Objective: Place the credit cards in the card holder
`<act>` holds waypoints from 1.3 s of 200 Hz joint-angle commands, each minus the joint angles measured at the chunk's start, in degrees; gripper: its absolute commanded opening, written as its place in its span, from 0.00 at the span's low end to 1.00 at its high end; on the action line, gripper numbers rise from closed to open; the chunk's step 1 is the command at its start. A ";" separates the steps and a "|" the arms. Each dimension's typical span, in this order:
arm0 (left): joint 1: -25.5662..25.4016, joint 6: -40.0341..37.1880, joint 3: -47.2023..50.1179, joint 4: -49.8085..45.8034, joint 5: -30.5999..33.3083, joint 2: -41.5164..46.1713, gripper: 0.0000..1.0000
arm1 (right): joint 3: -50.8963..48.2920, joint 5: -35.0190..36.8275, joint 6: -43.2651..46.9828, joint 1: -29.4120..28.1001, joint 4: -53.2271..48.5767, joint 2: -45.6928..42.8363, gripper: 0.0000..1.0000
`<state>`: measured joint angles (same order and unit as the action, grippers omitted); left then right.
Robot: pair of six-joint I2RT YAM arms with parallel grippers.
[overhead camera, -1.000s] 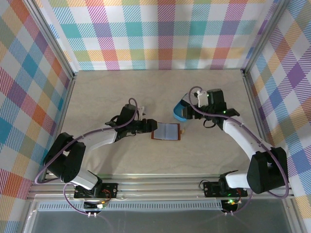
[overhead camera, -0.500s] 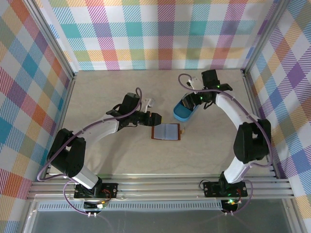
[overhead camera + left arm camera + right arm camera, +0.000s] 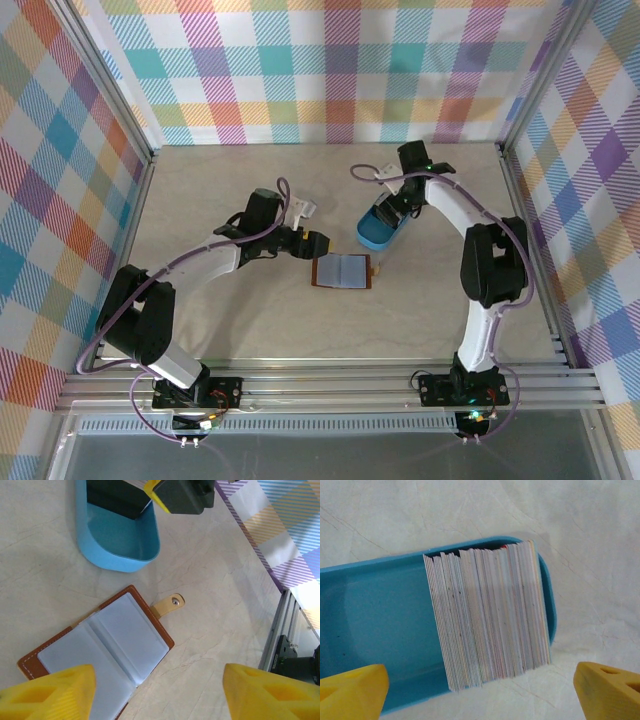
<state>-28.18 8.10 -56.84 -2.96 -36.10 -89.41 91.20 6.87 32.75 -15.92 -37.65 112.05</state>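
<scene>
In the top view the left arm climbs from its base at 7 o'clock, folds at the elbow near the left wall, and sends its forearm low across the surface towards 3 o'clock. The left fingers are released, spread wide with nothing between them, and hover at about 10 o'clock of the card holder, apart from it. The card holder lies open and flat near the middle of the surface, pale lining up, its snap tab pointing to 3 o'clock in the top view. At 1 o'clock of it, just beside it, sits a blue tray. The credit cards stand on edge in a tight stack at one end of that tray. The right arm rises from its base at 5 o'clock, stretches far towards 12 o'clock, then bends back at the wrist so it looks down over the tray. The right fingers are released too, held wide on either side of the card stack without touching it.
</scene>
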 commanded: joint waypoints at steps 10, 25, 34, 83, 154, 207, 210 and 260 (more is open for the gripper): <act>0.41 -1.24 2.51 3.33 0.22 1.60 0.72 | 3.65 1.55 3.44 -0.88 -0.61 3.17 0.96; 0.42 -1.56 2.70 3.58 0.36 1.70 0.73 | 4.79 2.70 4.23 -1.34 -0.67 4.67 0.97; 0.41 -1.67 2.62 3.29 0.33 1.61 0.73 | 5.25 3.94 4.78 -1.56 -0.54 5.48 0.98; 0.41 -1.95 1.72 2.39 0.16 0.75 0.73 | 5.85 10.20 6.86 -2.48 2.76 7.68 1.00; 0.41 -1.95 0.93 1.45 -0.40 -0.14 0.73 | 7.10 11.75 8.03 -3.35 3.05 9.85 1.00; 0.41 -2.03 0.71 1.07 -0.12 -0.29 0.73 | 7.04 15.28 7.56 -3.36 5.55 9.54 0.99; 0.41 -1.99 0.64 1.08 -0.12 -0.32 0.73 | 7.06 15.42 7.51 -3.35 5.64 9.51 0.99; 0.54 -2.03 0.23 0.69 -0.03 -0.76 0.74 | 6.98 15.46 7.41 -3.37 5.42 7.85 0.88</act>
<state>-28.16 7.57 -54.94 -1.58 -35.53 -89.62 96.75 20.84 39.97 -19.44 -33.91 121.36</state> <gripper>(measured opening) 0.736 0.919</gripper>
